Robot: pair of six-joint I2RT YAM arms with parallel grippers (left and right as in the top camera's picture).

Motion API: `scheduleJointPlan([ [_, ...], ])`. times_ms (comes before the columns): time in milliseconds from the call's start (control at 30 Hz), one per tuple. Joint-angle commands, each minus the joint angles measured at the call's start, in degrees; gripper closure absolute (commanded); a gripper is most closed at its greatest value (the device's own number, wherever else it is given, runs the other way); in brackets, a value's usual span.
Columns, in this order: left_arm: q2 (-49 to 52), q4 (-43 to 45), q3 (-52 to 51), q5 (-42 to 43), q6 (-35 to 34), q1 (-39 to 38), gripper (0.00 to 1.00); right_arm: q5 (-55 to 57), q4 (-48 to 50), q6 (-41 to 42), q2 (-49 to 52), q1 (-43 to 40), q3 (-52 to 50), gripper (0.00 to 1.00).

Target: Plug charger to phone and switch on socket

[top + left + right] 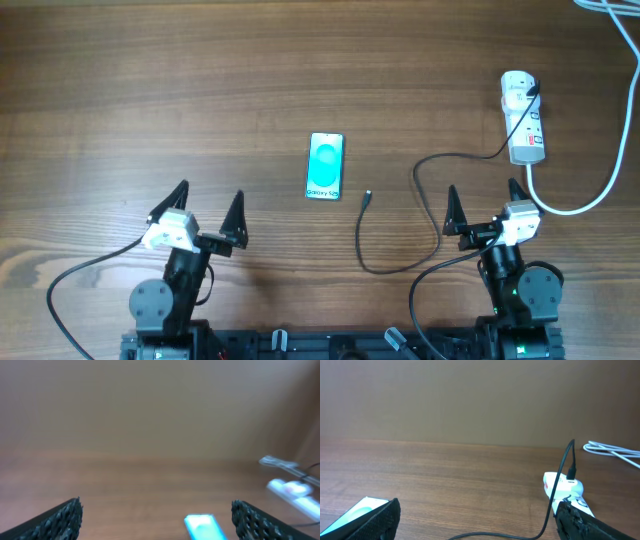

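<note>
Overhead, the charger (369,197) has its plug tip just right of the phone (325,166), nearer the right gripper (483,190). That one and the left gripper (210,190) both gape, empty.

Blurry phone (204,526), cropped at bottom edge.

Black pointed grippers (210,188) (481,185), white wrist housings (168,230)

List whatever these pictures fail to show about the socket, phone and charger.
- Socket switch position: too small overhead, blurred in the left wrist view, partly behind the right fingers in the right wrist view.
- Phone port: too small overhead; cut by the bottom edge in the left wrist view.
- Charger tip type: too small overhead.
</note>
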Motion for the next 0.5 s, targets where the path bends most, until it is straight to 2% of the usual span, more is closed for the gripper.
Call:
scheduleJointPlan([
  [0, -0.5, 9.2, -0.1, 7.8, -3.4, 0.3, 0.00, 0.7, 0.2, -1.0, -0.3, -0.2, -0.1, 0.00],
  [100, -0.5, 16.1, 0.9, 7.7, -5.4, 0.3, 0.00, 0.7, 0.2, -1.0, -0.3, -0.2, -0.1, 0.00],
  [233, 2.1, 9.0, 9.9, 6.2, -4.4, 0.3, 0.00, 0.7, 0.2, -1.0, -0.3, -0.2, -0.1, 0.00],
  [367, 16.4, -15.5, 28.9, -1.1, -4.4, 0.3, 0.00, 0.7, 0.2, -1.0, -0.3, -0.2, -0.1, 0.00],
  [433, 31.1, -32.3, 44.0, 0.0, -4.4, 0.3, 0.00, 0.7, 0.2, -1.0, -0.3, -0.2, -0.1, 0.00],
  [467, 35.7, -36.1, 48.4, 2.4, -4.4, 0.3, 0.00, 0.7, 0.2, -1.0, -0.3, -0.2, -0.1, 0.00],
])
